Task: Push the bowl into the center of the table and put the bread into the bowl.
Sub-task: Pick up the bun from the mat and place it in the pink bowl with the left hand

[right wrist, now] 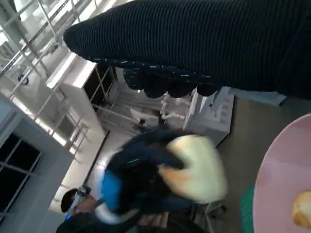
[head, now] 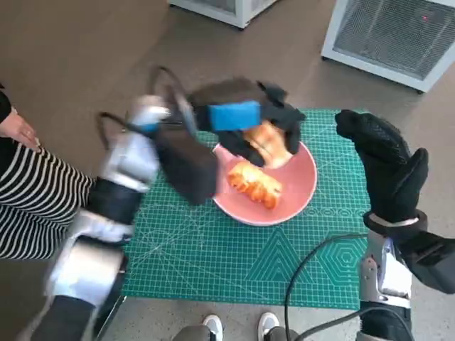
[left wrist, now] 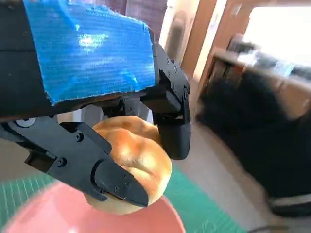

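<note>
Pink bowl [head: 298, 186] sits on the green mat [head: 213, 249], toward the mat's far edge and a little right of its middle. A croissant [head: 254, 184] already lies in the bowl, on its left half. Left hand [head: 245, 121] hangs over the bowl's far rim, fingers [left wrist: 112, 182] clamped round a golden bun [left wrist: 133, 160]; the bun is held above the bowl, not touching it as far as the left wrist view shows. Right hand [head: 387, 167] is raised over the mat's right edge, apart from the bowl, holding nothing; whether its fingers are spread or curled I cannot tell. A person in a black sleeve [head: 32, 199] stands beside the table's left edge.
</note>
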Action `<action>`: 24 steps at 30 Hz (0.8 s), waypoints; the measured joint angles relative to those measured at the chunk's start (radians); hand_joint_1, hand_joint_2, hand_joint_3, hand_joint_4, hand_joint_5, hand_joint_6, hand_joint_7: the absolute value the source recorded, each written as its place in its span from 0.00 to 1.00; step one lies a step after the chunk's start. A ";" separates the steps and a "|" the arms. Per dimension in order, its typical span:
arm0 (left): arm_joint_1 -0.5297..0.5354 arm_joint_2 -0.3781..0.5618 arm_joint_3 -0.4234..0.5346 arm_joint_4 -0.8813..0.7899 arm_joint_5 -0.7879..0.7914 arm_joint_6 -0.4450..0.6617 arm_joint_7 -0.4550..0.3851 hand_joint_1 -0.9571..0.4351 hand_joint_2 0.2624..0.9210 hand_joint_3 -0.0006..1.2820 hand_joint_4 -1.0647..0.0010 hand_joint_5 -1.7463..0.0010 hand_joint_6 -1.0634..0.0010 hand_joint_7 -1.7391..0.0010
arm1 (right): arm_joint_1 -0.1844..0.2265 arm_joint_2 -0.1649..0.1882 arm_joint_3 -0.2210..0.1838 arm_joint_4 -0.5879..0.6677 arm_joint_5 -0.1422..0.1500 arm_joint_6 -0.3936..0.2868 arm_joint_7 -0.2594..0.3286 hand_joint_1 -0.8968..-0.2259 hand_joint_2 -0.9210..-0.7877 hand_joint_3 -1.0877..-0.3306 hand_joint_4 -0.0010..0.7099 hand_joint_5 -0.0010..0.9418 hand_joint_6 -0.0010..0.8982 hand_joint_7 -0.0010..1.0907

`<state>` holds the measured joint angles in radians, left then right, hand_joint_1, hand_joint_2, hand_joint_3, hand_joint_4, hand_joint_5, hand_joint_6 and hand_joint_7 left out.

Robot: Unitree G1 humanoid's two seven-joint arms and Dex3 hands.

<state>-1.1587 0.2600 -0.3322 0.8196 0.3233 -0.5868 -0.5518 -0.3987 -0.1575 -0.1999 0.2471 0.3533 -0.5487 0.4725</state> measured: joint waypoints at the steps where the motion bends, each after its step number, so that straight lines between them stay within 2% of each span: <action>1: -0.003 -0.010 -0.007 0.021 0.010 0.000 0.006 0.69 1.00 0.09 0.41 0.31 0.45 0.29 | 0.000 0.000 -0.001 0.000 0.000 0.000 0.000 0.33 0.00 0.57 0.20 0.00 0.10 0.39; 5: -0.013 -0.043 -0.039 0.101 0.062 -0.006 0.049 0.69 1.00 0.14 0.52 0.27 0.49 0.24 | 0.001 0.000 -0.004 0.000 0.000 -0.002 0.000 0.33 0.00 0.57 0.20 0.00 0.10 0.39; 6: -0.014 -0.048 -0.048 0.116 0.076 -0.007 0.060 0.60 1.00 0.17 0.56 0.39 0.52 0.21 | 0.001 0.000 -0.006 0.000 -0.001 -0.003 0.000 0.33 0.00 0.57 0.20 0.00 0.10 0.39; 7: -0.015 -0.052 -0.057 0.131 0.091 -0.007 0.072 0.60 0.97 0.17 0.58 0.46 0.57 0.28 | 0.002 0.000 -0.007 0.000 -0.001 -0.005 0.000 0.33 0.00 0.57 0.20 0.00 0.10 0.39; 9: -0.019 -0.063 -0.083 0.167 0.129 -0.003 0.104 0.60 0.96 0.10 0.56 0.71 0.59 0.58 | 0.003 0.000 -0.011 0.000 -0.001 -0.008 -0.001 0.33 0.00 0.57 0.20 0.00 0.10 0.39; 10: -0.020 -0.068 -0.094 0.183 0.146 0.000 0.116 0.60 0.96 0.08 0.58 0.81 0.60 0.68 | 0.003 0.000 -0.012 0.001 -0.001 -0.008 -0.001 0.33 0.00 0.57 0.19 0.00 0.10 0.39; 13: -0.020 -0.078 -0.124 0.219 0.188 0.008 0.145 0.58 0.96 0.04 0.64 0.93 0.63 0.81 | 0.003 0.000 -0.012 0.004 -0.003 -0.008 -0.001 0.33 0.00 0.57 0.20 0.00 0.10 0.40; 16: -0.020 -0.080 -0.142 0.238 0.221 0.018 0.170 0.54 0.97 0.02 0.70 0.98 0.63 0.88 | 0.003 0.001 -0.013 0.007 -0.003 -0.009 -0.002 0.33 0.00 0.57 0.20 0.00 0.10 0.40; 24: -0.020 -0.074 -0.147 0.268 0.233 0.032 0.223 0.49 0.98 0.01 0.74 1.00 0.62 0.92 | 0.002 0.001 -0.014 0.008 -0.004 -0.010 -0.004 0.33 0.00 0.56 0.20 0.00 0.10 0.40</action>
<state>-1.1790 0.1859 -0.4788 1.0876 0.5563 -0.5550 -0.3287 -0.3962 -0.1570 -0.2141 0.2550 0.3492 -0.5583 0.4687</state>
